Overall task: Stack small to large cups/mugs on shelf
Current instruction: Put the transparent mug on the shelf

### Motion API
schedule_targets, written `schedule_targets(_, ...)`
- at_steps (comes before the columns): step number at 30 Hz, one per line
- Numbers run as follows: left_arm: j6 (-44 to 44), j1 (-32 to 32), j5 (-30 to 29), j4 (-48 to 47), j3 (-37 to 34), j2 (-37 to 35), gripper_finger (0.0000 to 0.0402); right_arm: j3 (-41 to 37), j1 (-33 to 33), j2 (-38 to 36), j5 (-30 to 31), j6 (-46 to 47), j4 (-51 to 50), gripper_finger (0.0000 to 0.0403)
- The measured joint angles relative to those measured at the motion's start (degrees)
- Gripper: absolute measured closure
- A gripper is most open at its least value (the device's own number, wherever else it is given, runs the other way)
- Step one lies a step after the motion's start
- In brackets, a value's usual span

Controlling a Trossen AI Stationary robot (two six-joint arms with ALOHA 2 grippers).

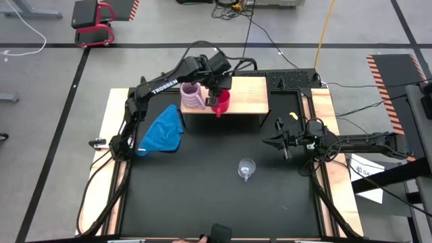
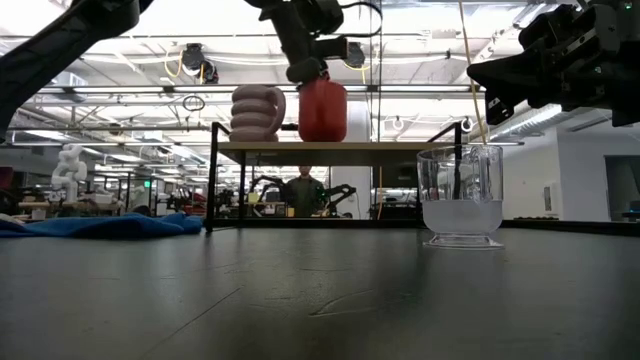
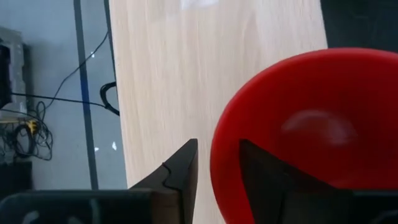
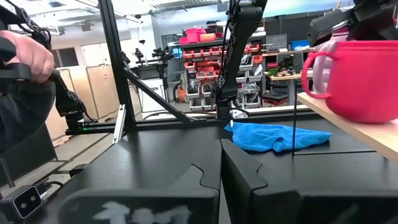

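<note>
On the light-wood shelf a ribbed lilac-pink mug and a red mug stand upright side by side on their bases. My left gripper is open over the red mug, pointing steeply down. One finger is outside the mug's rim and the other is inside, with a gap showing at the outer one. The clear glass cup stands upright on the black table, nearer the front. My right gripper waits shut at the table's right, level, touching nothing.
A crumpled blue cloth lies on the table left of the shelf. A small yellow item lies right of the shelf. Pale wooden rails run along the table's sides. A person's hand shows beyond the table.
</note>
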Motion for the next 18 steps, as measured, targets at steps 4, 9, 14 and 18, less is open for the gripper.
schedule_targets(4, -0.6, -0.7, -1.7, 0.0, 0.1, -0.1, 0.0284, 0.0, 0.0, 0.0, 0.0, 0.3, 0.0, 0.0403)
schedule_targets(9, -1.2, -1.4, -2.0, -0.1, 0.1, -0.1, 0.0284, 0.0, 0.0, 0.0, 0.0, 1.5, 0.0, 0.0403)
schedule_targets(14, -1.8, -1.8, -2.2, -0.2, 0.1, -0.1, 0.0284, 0.0, 0.0, 0.0, 0.0, 1.5, -0.1, 0.0403)
schedule_targets(18, -2.6, -1.8, -2.2, -0.3, 0.1, -0.4, 0.0284, 0.0, 0.0, 0.0, 0.0, 1.5, -0.2, 0.0403)
